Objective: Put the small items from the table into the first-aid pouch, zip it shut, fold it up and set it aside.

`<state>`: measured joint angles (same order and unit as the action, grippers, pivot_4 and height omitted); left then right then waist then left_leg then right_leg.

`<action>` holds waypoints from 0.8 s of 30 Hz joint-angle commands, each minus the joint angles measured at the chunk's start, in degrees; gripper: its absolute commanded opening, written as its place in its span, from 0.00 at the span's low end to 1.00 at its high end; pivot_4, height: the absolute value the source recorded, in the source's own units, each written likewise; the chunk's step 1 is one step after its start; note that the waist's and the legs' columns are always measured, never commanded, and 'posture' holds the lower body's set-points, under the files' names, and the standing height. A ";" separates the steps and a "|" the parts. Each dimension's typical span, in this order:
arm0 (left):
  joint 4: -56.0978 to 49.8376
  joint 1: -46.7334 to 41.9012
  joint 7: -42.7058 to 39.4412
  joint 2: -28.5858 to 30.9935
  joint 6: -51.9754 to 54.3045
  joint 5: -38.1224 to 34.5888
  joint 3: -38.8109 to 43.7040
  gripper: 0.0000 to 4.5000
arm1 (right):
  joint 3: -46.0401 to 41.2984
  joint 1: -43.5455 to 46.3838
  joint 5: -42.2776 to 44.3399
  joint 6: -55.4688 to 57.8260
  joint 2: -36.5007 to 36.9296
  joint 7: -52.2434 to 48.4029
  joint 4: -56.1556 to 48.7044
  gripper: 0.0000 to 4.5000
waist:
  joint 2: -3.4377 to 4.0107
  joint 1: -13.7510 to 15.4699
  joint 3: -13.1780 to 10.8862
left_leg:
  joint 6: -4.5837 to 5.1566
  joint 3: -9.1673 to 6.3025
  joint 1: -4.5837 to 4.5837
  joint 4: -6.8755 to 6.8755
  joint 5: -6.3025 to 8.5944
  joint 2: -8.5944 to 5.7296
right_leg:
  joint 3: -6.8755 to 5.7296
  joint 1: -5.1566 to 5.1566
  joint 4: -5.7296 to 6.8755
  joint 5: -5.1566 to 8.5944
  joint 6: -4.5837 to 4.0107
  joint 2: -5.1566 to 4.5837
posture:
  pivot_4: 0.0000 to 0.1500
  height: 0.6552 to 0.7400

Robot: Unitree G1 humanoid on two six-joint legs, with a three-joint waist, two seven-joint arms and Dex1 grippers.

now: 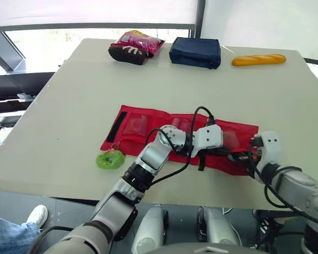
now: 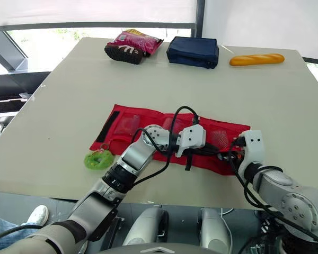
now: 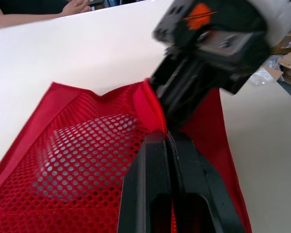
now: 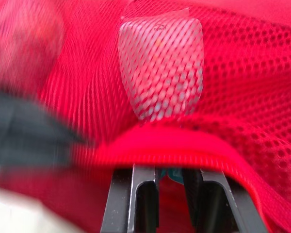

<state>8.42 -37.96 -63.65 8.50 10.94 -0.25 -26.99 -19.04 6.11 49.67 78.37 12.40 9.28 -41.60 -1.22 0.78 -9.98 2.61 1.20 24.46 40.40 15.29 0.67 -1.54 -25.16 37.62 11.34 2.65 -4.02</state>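
Guessing we're at the filling step: red mesh first-aid pouch [image 1: 143, 127] lies flat on the worktop [image 1: 201, 90], left hand [image 3: 167, 141] pinched on the rim of a mesh pocket, right hand [image 4: 169, 174] inside it with a small item, next wants letting go.

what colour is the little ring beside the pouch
The ring by the first-aid pouch is bright green, clearest in the left eye view.
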 commanded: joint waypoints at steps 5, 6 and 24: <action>1.44 -1.75 0.64 -3.17 -1.81 -0.92 -1.03 0.00 | 5.12 0.39 -7.42 -3.72 -5.05 5.08 -3.54 0.43 | 0.03 0.01 0.01 | 0.00 -0.02 0.02 0.00 0.00 -0.05 | 0.02 -0.02 0.00 0.00 0.00 0.00 | 1.00 0.72; 2.63 -2.18 1.00 -3.31 -2.22 -0.62 -0.76 0.00 | 5.70 -0.44 -7.57 -3.09 -3.23 3.70 -4.65 0.52 | 0.03 -0.01 0.01 | 0.00 -0.02 0.02 0.00 0.00 -0.06 | 0.02 -0.02 0.00 0.00 0.00 0.01 | 1.00 0.72; 14.98 -7.07 8.28 -7.27 -5.80 1.08 1.26 0.00 | 5.56 -12.40 -2.35 -12.19 17.85 -22.66 -13.87 0.73 | 0.12 -0.07 0.03 | 0.01 -0.08 0.06 -0.01 0.00 -0.05 | 0.06 -0.02 -0.05 0.12 0.19 0.07 | 1.00 0.72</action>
<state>24.26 -44.51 -55.91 1.87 6.55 1.04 -26.32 -11.59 -5.11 46.26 69.94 29.03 -10.04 -52.17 -1.10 0.72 -9.95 2.63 1.11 24.54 40.39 15.29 0.62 -1.49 -25.18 37.55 11.45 2.83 -3.95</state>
